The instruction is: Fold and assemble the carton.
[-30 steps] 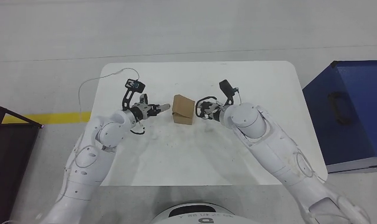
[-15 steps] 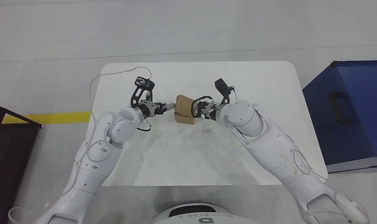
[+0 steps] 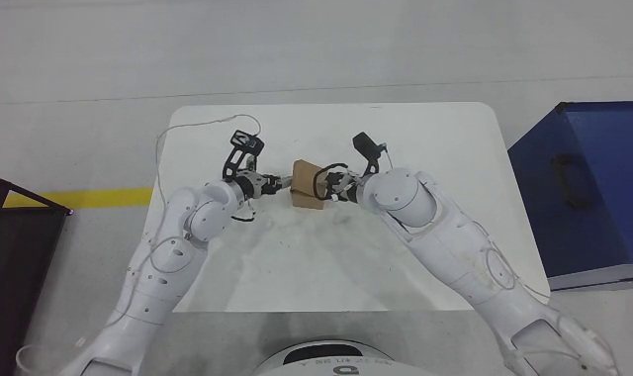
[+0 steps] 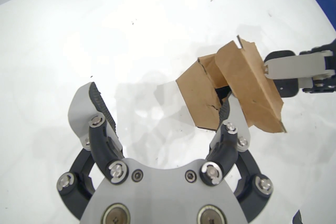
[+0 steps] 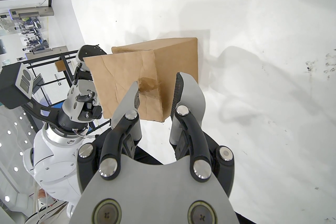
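Observation:
A small brown carton point(image 3: 307, 179) sits at the middle of the white table point(image 3: 396, 257), partly folded, with loose flaps at one end. My right gripper point(image 5: 157, 84) is part open at the carton point(image 5: 118, 72), its fingers astride a creased corner ridge. My left gripper point(image 4: 161, 93) stands open at the other end. One of its fingertips point(image 4: 228, 104) pokes into the gap between the carton's point(image 4: 246, 88) flaps; the other finger hangs over bare table. In the top view the left gripper point(image 3: 283, 181) and right gripper point(image 3: 325, 185) flank the carton.
A blue bin point(image 3: 584, 193) stands off the table's right side and a black frame point(image 3: 20, 233) off its left. A thin cable point(image 3: 188, 129) trails over the table's back left corner. Bare tabletop surrounds the carton.
My left arm has swung right until its finger reached the carton's open end. My right gripper has slid left onto the carton's corner. The carton itself has barely shifted.

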